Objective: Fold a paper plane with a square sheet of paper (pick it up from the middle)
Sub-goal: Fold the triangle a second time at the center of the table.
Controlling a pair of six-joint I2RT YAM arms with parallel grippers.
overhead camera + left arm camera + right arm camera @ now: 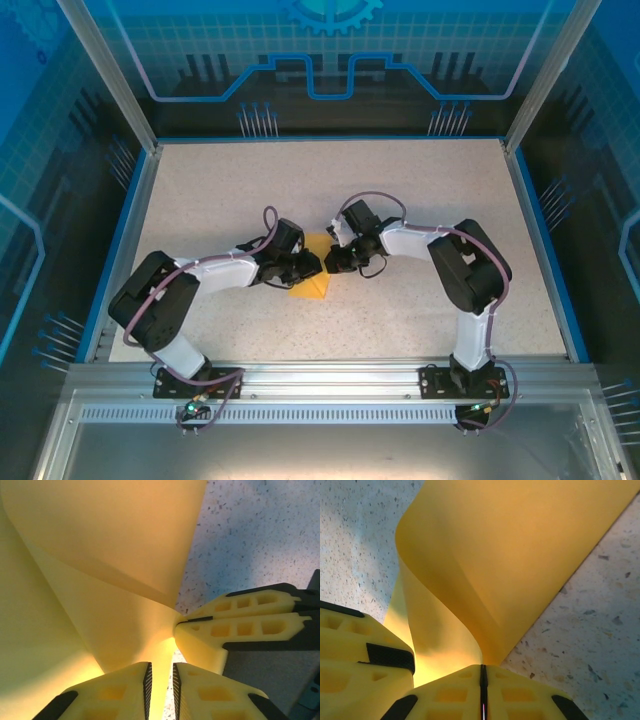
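- The thin, plain orange-yellow square sheet of paper (312, 288) sits near the middle of the speckled white tabletop (420, 190), held up off it between the two arms and bowed into a soft curl.
- The right end effector (482, 672) is pressed together on one edge of the sheet, with no gap between its fingers.
- The left end effector (161, 669) stands a narrow slit apart with paper running through the slit; I cannot tell whether it truly grips.
- Progress looks early: the pick-up is done, but the wrist views show rounded bends and no sharp crease. All the pointed dart folds seem left to do.
- The sheet's free edges hang loose above the tabletop, one straight edge slanting across bare surface in the right wrist view.
- Room is tight at the centre, where the yellow fingers of both arms sit just beside each other.
- Elsewhere bare tabletop lies all around, and the blue border (137, 215) is well apart.
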